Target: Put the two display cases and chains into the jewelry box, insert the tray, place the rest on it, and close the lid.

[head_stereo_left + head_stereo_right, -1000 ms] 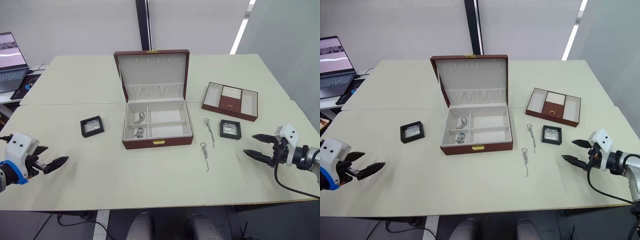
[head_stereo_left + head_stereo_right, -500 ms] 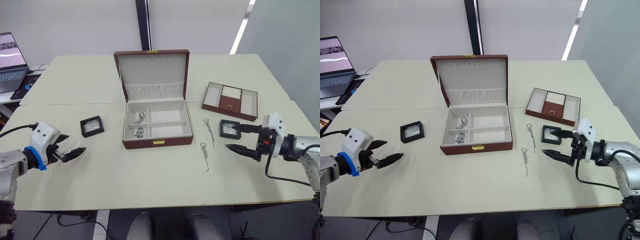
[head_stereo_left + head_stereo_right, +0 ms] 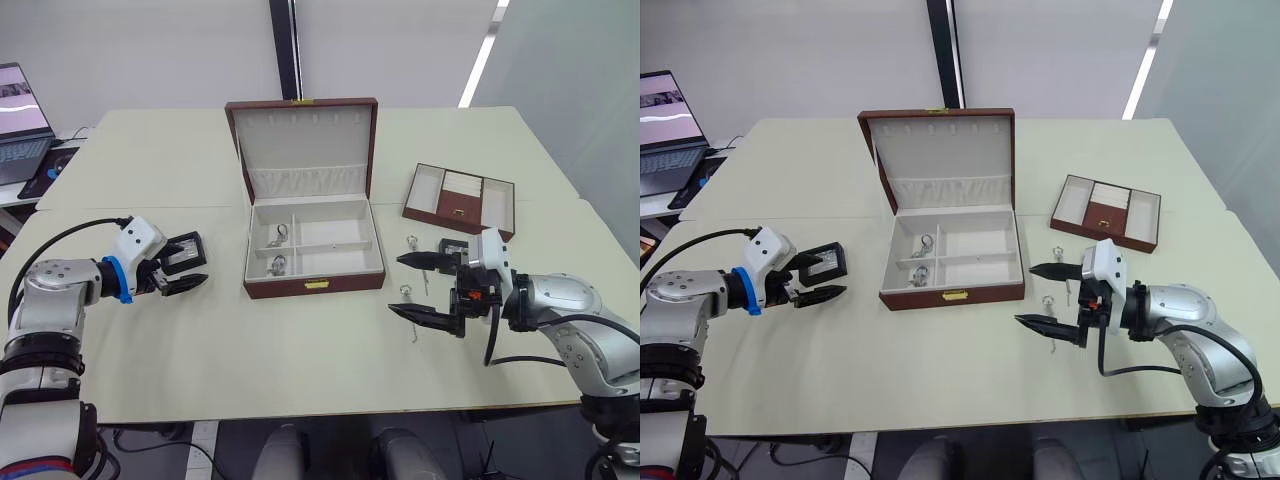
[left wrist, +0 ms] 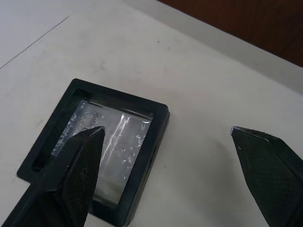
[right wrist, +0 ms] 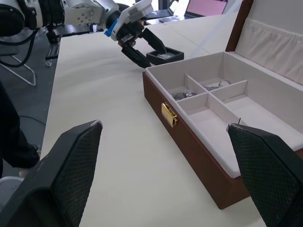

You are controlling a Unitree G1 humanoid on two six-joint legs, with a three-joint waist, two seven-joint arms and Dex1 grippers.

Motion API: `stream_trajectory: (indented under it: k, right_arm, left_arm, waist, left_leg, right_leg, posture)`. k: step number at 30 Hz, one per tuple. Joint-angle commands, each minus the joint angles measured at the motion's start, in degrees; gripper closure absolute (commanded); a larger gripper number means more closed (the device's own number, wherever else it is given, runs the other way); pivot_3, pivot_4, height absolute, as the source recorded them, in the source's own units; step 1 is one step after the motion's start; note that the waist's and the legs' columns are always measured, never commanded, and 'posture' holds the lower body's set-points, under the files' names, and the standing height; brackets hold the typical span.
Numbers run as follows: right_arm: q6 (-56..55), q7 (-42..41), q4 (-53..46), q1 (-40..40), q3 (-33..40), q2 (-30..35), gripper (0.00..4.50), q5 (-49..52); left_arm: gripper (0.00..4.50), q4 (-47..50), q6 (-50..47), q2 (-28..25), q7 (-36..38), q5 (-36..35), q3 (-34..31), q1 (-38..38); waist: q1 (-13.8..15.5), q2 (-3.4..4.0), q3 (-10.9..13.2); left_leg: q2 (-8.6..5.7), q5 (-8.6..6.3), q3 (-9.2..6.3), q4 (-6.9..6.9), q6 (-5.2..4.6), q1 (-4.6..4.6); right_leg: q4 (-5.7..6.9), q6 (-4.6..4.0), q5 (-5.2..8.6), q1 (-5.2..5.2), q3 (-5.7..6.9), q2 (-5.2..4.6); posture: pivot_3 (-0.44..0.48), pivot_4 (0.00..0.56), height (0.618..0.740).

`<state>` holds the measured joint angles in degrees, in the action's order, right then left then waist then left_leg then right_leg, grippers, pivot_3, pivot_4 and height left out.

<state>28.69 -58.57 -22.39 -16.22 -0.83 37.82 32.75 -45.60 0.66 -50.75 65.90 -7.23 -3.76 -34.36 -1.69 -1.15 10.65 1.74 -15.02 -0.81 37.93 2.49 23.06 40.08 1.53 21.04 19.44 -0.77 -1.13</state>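
Black-framed display case [image 3: 183, 250] at left of centre sits at the left gripper [image 3: 189, 264], fingers spread and empty; likely light, rigid, with a slick clear face: take its opposite edges. Right gripper [image 3: 415, 285], apart, hovers above the table, lower right

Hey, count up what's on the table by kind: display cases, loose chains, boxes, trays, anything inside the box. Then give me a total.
Display cases: 2
Loose chains: 2
Jewelry box: 1
Tray: 1
Small metal pieces in the box: 2
Total: 8
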Motion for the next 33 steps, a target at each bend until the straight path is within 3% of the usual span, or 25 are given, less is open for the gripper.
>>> stream_trajectory:
  k: [1, 10, 25, 33]
  right_arm:
    - [0.16, 1.15, -2.84, 0.45, 0.26, -0.25, 0.00, 0.81]
    - [-0.14, 2.25, -2.72, 1.01, -0.40, -0.84, 0.00, 0.48]
    - [-0.88, 1.67, -1.59, 1.28, 0.12, -0.40, 0.00, 0.27]
    - [-1.02, 1.62, -1.36, 1.01, 0.30, -0.32, 0.00, 0.28]
  left_arm:
    - [0.10, -1.85, 1.84, -0.48, 0.25, 1.35, 0.36, -1.55]
    - [0.10, -4.46, 2.80, 0.20, -0.60, 3.09, 1.02, -2.21]
    - [4.43, -3.74, 2.78, 0.46, -1.81, 2.84, 0.42, -1.48]
    - [4.47, 4.00, -1.92, -0.57, -0.68, 1.07, -0.35, 0.74]
  waist:
    - [0.01, 0.00, 0.00]
    - [0.04, -0.01, 0.00]
    - [0.04, -0.01, -0.01]
    - [0.03, -0.01, -0.01]
  left_leg:
    - [0.00, 0.00, 0.00, 0.00, 0.00, 0.00]
    - [-0.01, 0.00, -0.01, 0.03, 0.00, -0.01]
    - [-0.01, 0.01, -0.01, 0.04, -0.01, -0.03]
    - [-0.01, 0.01, -0.01, 0.05, -0.01, -0.03]
  right_leg:
    - [0.00, 0.00, 0.00, 0.00, -0.01, 0.00]
    - [0.06, 0.00, 0.00, 0.00, 0.00, -0.01]
    - [0.11, 0.00, 0.00, 0.00, 0.00, -0.01]
    - [0.14, 0.00, 0.00, 0.00, -0.02, -0.01]
  posture:
    - [0.000, 0.150, 0.740]
    - [0.000, 0.150, 0.740]
    - [0.000, 0.150, 0.740]
    - [0.000, 0.150, 0.740]
